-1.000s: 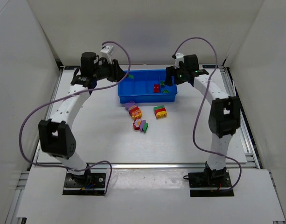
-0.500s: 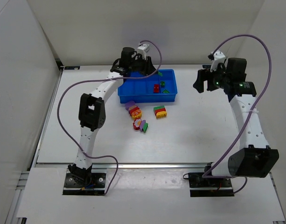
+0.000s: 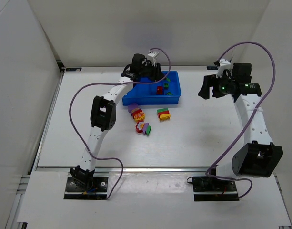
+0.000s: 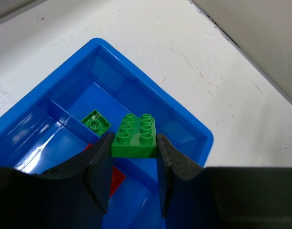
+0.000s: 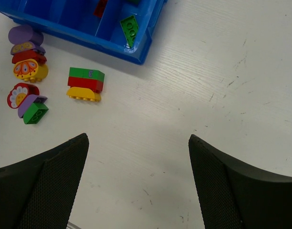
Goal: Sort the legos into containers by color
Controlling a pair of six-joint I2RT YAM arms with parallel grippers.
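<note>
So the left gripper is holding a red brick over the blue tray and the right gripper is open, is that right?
Not quite: the brick is green, not red. The left wrist view shows the left gripper holding a green brick over the blue tray. The right gripper is open.

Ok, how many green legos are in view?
5: a green brick in the left claw over the tray, a green wedge and another green piece in its end compartment, a green layer topping the red-yellow stack, a green block against the purple piece. More may be hidden.
</note>
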